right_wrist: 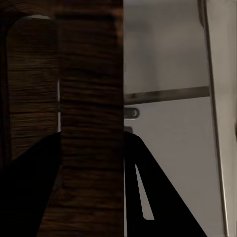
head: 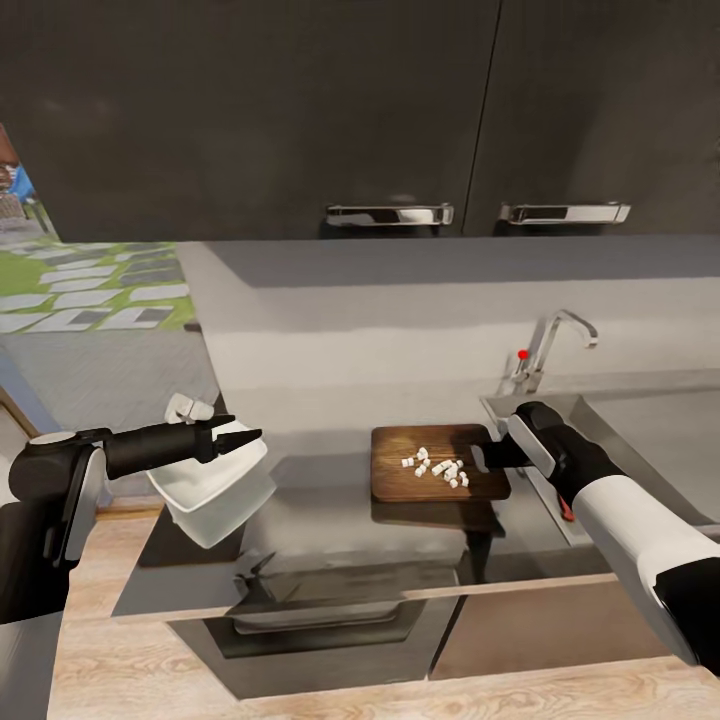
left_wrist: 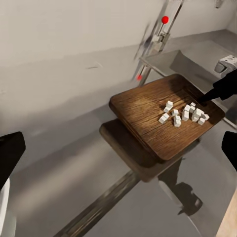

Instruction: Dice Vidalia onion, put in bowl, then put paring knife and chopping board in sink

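A home kitchen, shown by dark wall cabinets (head: pixel 300 110) across the upper frame, a grey countertop (head: pixel 320 520) mid-frame and a steel sink (head: pixel 600 410) with tap (head: pixel 550 345) at right.

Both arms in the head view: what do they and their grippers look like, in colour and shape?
Each arm has glossy white shell segments joined by black sections, with a black tapering forearm. The left gripper ends in slim, pointed black fingers. The right gripper is black too, behind a wrist block with a pale grey face. No cables or markings are visible. In the right wrist view its fingers are flat black wedges.
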Motion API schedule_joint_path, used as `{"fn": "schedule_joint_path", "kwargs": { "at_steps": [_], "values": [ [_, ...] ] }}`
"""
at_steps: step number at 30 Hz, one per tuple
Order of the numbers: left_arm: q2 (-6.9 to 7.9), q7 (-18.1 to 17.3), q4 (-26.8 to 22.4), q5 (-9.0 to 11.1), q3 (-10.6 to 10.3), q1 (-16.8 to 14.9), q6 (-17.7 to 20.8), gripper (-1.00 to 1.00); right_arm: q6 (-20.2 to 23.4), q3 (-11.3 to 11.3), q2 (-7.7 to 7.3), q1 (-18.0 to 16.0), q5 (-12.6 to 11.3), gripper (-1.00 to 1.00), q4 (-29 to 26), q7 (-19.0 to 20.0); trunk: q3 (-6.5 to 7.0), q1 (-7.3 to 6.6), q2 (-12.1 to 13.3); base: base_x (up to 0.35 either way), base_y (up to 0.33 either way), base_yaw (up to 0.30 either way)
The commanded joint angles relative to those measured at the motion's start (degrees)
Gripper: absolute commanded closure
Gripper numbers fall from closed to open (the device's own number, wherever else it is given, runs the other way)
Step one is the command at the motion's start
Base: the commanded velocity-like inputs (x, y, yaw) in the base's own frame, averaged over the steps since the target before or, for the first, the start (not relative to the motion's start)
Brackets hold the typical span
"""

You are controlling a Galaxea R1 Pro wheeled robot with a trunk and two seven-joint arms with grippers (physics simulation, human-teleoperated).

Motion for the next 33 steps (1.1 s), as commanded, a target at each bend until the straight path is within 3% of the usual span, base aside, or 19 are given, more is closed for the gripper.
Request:
{"fn": "schedule_joint_path", "kwargs": {
  "at_steps": [1,25,33],
  "values": [
    [0.0,-0.2,0.0,0.1,0.0,-0.1,0.5,-1.0,0.1,0.4,-0.07,-0.1,-0.6,1.0,-0.1,-0.6,-0.03,0.04,-0.1,0.0,0.0,0.0],
    [-0.1,-0.2,-0.1,0.1,-0.3,-0.1,0.5,-1.0,0.0,0.4,-0.06,-0.1,-0.6,1.0,-0.4,-0.6,2.13,0.04,-0.1,0.0,0.001,0.0],
    [-0.03,-0.2,-0.1,0.1,-0.4,-0.1,0.5,-1.0,0.0,0.7,-0.06,-0.1,-0.6,1.0,-0.4,-0.6,2.85,0.04,-0.1,0.0,0.147,0.0]
  ]
}}
